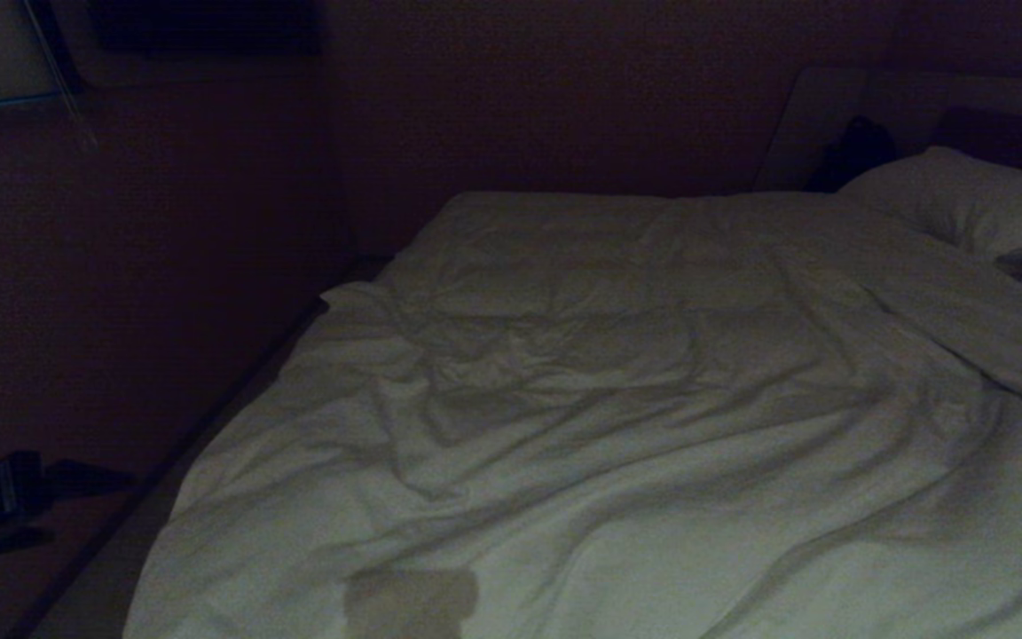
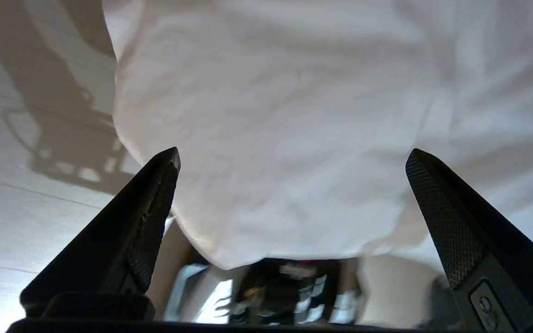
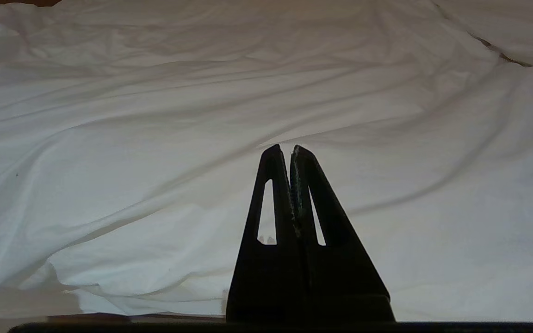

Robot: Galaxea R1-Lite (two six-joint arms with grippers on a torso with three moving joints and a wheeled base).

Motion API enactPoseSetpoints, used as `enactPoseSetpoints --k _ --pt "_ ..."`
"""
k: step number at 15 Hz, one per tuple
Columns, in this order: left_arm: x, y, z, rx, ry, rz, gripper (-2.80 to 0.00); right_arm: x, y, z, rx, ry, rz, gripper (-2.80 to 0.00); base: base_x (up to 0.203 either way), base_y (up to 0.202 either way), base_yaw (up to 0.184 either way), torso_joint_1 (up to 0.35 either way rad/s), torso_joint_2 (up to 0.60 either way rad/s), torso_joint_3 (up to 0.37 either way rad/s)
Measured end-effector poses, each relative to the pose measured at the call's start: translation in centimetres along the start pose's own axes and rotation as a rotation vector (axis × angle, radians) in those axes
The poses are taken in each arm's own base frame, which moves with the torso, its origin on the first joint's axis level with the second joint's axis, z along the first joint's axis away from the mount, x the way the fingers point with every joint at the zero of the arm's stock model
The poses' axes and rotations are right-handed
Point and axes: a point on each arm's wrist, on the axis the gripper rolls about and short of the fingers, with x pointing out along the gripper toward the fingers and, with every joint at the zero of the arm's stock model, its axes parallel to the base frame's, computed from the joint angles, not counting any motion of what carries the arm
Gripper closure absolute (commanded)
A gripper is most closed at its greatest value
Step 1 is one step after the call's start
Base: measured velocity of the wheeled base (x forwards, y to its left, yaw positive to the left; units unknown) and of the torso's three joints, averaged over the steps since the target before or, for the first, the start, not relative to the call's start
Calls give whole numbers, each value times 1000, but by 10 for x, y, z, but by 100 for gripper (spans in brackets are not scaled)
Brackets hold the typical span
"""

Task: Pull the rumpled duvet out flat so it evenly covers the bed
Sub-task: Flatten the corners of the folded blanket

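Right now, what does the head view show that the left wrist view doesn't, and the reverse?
Head view only: the pillow at the far right and the dark headboard of the bed.
Left wrist view only: the pale floor carrying the arm's shadow, and the cover's hanging corner.
Both: the white, wrinkled duvet and the left gripper with its fingers wide open.
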Motion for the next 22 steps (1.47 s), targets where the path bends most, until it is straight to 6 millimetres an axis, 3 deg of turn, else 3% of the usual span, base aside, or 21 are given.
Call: enactPoseSetpoints --k 2,3,4,16,22 --pt "3 2 11 -72 -6 8 -280 0 0 0 0 0 0 0 0 0 0 0 0 0" --pt "5 3 15 -98 -1 12 -219 0 0 0 0 0 0 0 0 0 0 0 0 0" --pt "7 5 17 -106 2 13 0 0 0 0 0 0 0 0 0 0 0 0 0 0" --pt "28 19 28 -116 18 69 0 0 0 0 0 0 0 0 0 0 0 0 0 0" --pt "52 60 38 -16 -7 135 0 0 0 0 0 0 0 0 0 0 0 0 0 0"
